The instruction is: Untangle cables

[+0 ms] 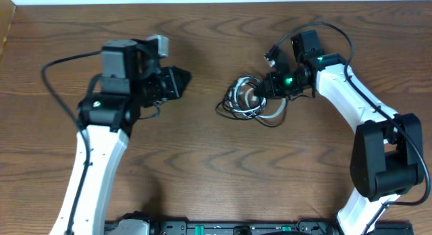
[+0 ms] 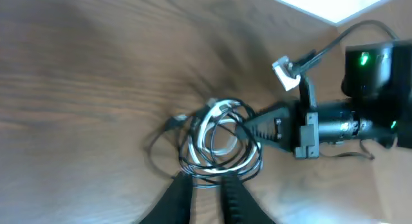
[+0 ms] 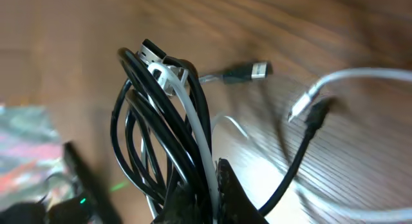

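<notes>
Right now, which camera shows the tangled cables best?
Left wrist: the whole bundle lies in frame, black and white loops distinct. Overhead shows it small, partly hidden by the right pincer. Right wrist sees only close, cropped strands.

Colour rundown, nothing fancy: the table (image 1: 202, 167) is mid-brown wood with darker wavy grain streaks all over. The right gripper (image 3: 209, 192) is matte black, and running up from between its fingers there's a glossy black cord (image 3: 138, 121) next to a white cord (image 3: 196, 114) that reads pale grey in the shade. Up and right of those fingertips, a plug (image 3: 254, 70) has a silver tip on a dark body. The left gripper (image 2: 206, 193) is plain black too. The left arm (image 1: 94, 167) and right arm (image 1: 344, 93) are white with black joints, plus tiny green lights (image 1: 289, 80).
</notes>
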`<state>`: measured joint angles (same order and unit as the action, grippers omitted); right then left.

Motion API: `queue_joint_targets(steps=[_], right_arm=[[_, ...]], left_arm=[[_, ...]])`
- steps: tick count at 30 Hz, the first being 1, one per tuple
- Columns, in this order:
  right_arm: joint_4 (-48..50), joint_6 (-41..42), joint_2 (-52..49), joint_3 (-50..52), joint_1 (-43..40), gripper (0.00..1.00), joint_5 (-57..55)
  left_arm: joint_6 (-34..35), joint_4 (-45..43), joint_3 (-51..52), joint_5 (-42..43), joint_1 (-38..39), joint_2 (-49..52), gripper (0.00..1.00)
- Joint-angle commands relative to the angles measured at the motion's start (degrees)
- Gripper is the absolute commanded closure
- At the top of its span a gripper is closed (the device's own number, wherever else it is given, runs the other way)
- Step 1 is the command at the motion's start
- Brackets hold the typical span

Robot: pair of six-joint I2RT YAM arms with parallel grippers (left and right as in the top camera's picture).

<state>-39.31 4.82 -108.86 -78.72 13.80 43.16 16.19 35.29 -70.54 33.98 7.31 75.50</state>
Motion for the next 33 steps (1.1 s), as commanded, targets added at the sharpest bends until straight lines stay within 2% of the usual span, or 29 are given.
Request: queue_joint_targets(steps=[1, 5, 8, 17, 23, 28, 33], right_arm=[[0.3, -4.7, 4.5, 0.0, 0.2, 0.99, 8.4], [-0.2, -4.7, 5.9, 0.0, 0.4, 0.99, 9.1], [-0.2, -5.3, 6.4, 0.0, 0.5, 0.99, 11.3], [-0.5, -5.8, 6.4, 0.0, 0.4, 0.99, 12.9], [-0.5, -5.8, 6.4, 0.0, 0.4, 0.99, 12.9], [-0.5, -5.8, 6.4, 0.0, 0.4, 0.99, 12.9], [-0.6, -5.7, 6.4, 0.0, 0.4, 0.99, 12.9]], left_arm=[[-1.2, -1.8, -0.9, 5.2, 2.3, 2.3, 0.63], [-2.0, -4.6, -0.9, 7.0, 5.3, 4.9, 0.41], [-5.0, -5.9, -0.9, 7.0, 7.5, 7.7, 0.37], [-5.2, -5.6, -0.9, 6.5, 6.8, 14.5, 0.37], [-5.2, -1.7, -0.9, 0.1, 7.3, 15.5, 0.37], [-5.2, -1.1, -0.9, -1.2, 8.9, 17.6, 0.37], [-5.2, -1.1, -0.9, -6.8, 10.7, 21.7, 0.43]])
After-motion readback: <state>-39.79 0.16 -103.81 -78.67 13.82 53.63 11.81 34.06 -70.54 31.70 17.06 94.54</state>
